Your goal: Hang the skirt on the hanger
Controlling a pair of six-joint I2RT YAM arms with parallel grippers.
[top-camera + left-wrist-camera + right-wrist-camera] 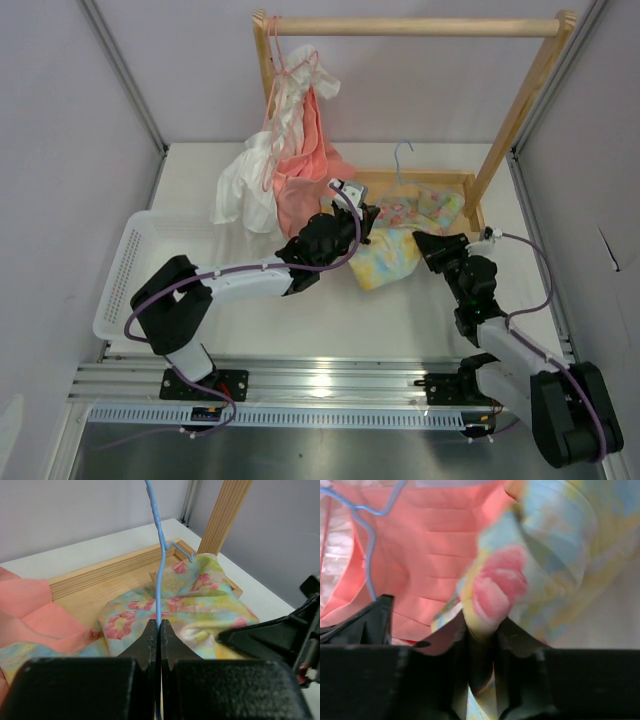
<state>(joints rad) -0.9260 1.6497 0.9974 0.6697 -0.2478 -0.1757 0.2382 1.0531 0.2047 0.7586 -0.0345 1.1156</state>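
Observation:
The skirt [395, 240], pale yellow and light blue with pink flowers, is held up over the table and the rack's wooden base. It fills part of the left wrist view [195, 600] and part of the right wrist view [555, 545]. The light-blue wire hanger [402, 160] stands with its hook above the skirt. My left gripper [365, 222] is shut on the hanger's wire [159, 580] at the skirt's left edge. My right gripper [428, 243] is shut on a fold of the skirt at its right side; the fold bulges between its fingers [517, 640]. The hanger's frame is mostly hidden by cloth.
A wooden clothes rack [410, 27] stands at the back, its base frame [440, 178] under the skirt. A pink hanger [300, 70] on it carries a salmon-pink garment [305, 160] and a white garment [245, 190]. A white basket [125, 275] sits at the left.

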